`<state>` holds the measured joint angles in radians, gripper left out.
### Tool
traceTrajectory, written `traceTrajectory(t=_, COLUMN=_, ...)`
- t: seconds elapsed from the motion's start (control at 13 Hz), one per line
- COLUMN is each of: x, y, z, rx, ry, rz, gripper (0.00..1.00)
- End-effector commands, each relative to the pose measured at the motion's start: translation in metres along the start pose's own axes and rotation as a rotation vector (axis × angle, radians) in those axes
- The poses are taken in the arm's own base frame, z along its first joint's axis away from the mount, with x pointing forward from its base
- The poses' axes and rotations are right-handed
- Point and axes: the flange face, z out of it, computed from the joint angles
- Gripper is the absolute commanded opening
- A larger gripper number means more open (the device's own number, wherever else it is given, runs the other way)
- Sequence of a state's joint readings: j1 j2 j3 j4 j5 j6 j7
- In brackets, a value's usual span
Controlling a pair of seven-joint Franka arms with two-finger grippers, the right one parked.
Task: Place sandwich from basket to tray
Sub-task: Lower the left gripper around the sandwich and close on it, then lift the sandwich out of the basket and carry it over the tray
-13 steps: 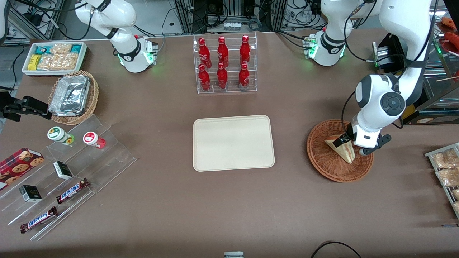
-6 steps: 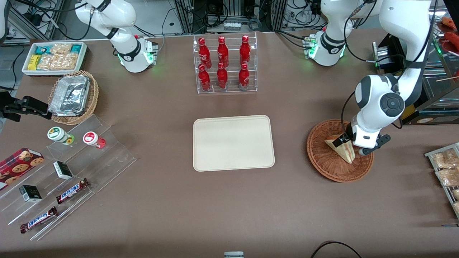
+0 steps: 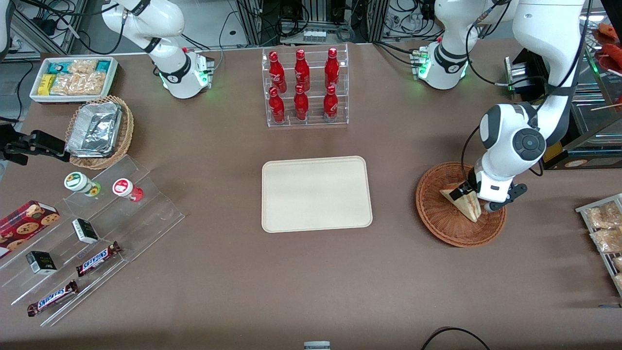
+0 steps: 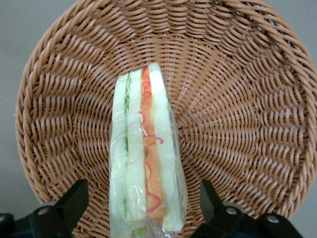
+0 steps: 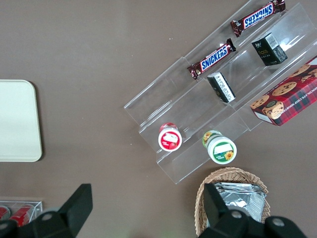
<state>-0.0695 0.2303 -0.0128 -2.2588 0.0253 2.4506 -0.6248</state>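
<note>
The sandwich (image 3: 462, 201), a plastic-wrapped wedge of pale bread with red, orange and green filling, stands on edge in the reddish-brown wicker basket (image 3: 437, 221) toward the working arm's end of the table. My left gripper (image 3: 478, 200) is down in the basket over the sandwich. In the left wrist view the gripper (image 4: 143, 198) is open. Its black fingers (image 4: 75, 198) stand one on each side of the sandwich (image 4: 146, 163), with a gap on both sides, above the basket's weave (image 4: 237, 114). The cream tray (image 3: 316, 194) lies empty at mid-table.
A clear rack of red bottles (image 3: 303, 87) stands farther from the front camera than the tray. A rack of snack packets (image 3: 605, 228) lies beside the basket at the table's edge. A tan basket of foil containers (image 3: 97, 129) and acrylic snack shelves (image 3: 82, 233) lie toward the parked arm's end.
The left arm's wrist has shifted very slightly over the basket. The sandwich and basket have not moved.
</note>
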Motion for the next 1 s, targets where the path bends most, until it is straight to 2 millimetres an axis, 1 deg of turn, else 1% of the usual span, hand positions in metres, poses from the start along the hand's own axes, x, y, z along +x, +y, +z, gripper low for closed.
traceTrajectory(t=0.0, x=0.001, y=0.0, z=-0.002, rx=-0.01, ry=0.016, rz=-0.016, gripper=0.42)
traceTrajectory(t=0.08, x=0.002, y=0.0, z=-0.005, rx=-0.01, ry=0.019, rz=-0.01, gripper=0.12)
traceTrajectory(t=0.15, x=0.002, y=-0.001, z=-0.006, rx=-0.007, ry=0.018, rz=-0.007, gripper=0.0)
traceTrajectory(t=0.31, x=0.002, y=-0.001, z=-0.01, rx=-0.008, ry=0.019, rz=-0.004, gripper=0.0)
traceTrajectory(t=0.38, x=0.003, y=-0.001, z=-0.015, rx=-0.008, ry=0.019, rz=-0.004, gripper=0.0)
traceTrajectory(t=0.46, x=0.004, y=0.0, z=-0.026, rx=-0.006, ry=0.018, rz=-0.004, gripper=0.0)
traceTrajectory(t=0.62, x=0.01, y=0.005, z=-0.065, rx=0.028, ry=0.017, rz=0.029, gripper=0.0)
traceTrajectory(t=0.77, x=0.019, y=0.016, z=-0.112, rx=0.095, ry=-0.001, rz=0.067, gripper=0.0)
traceTrajectory(t=0.85, x=0.018, y=0.033, z=-0.14, rx=0.11, ry=-0.02, rz=0.121, gripper=0.0)
traceTrajectory(t=0.92, x=0.022, y=0.042, z=-0.166, rx=0.116, ry=-0.043, rz=0.174, gripper=0.0)
